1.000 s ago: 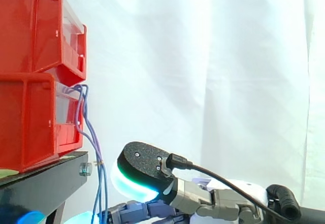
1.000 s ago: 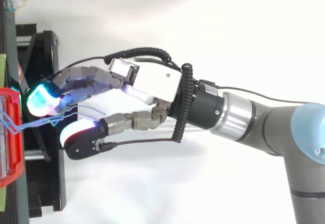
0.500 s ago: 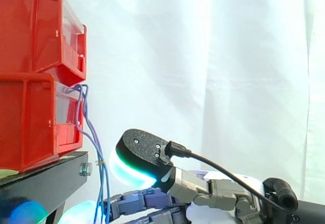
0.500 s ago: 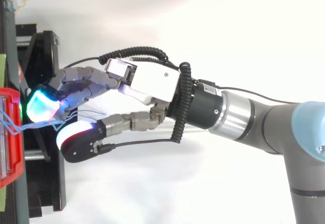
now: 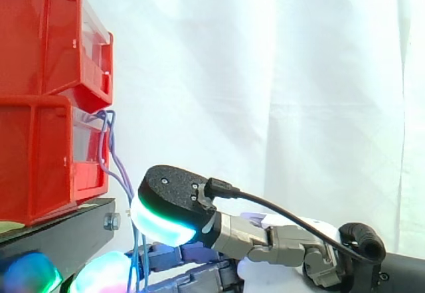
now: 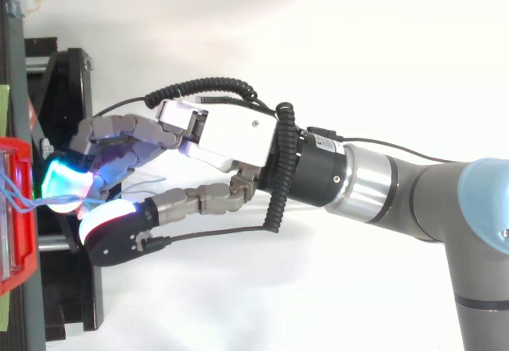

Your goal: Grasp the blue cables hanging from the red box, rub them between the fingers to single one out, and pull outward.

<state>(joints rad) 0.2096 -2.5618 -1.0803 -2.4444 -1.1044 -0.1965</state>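
Note:
Blue cables (image 5: 117,167) hang out of the lower red bin (image 5: 40,157) and drop past the edge of the black stand. In the top view the cables (image 6: 20,202) run from the red bin (image 6: 17,267) to the hand (image 6: 231,132). The hand reaches in from the right, and its glowing cyan finger pads (image 6: 64,185) and white thumb pad (image 6: 99,217) close together with the cables between them. In the side view the hand (image 5: 265,243) sits low. Its dark-backed thumb is in front of the cables and its fingers lie below, near the stand.
A second red bin (image 5: 46,34) is stacked on the lower one. Both rest on the black stand (image 5: 63,233), which runs along the left edge in the top view. A white curtain hangs behind. The arm (image 6: 413,200) crosses from the right.
The hand has moved left toward the bins. The gap between the thumb and finger pads has narrowed, but they are still apart. The pads' glow has shifted toward green and magenta.

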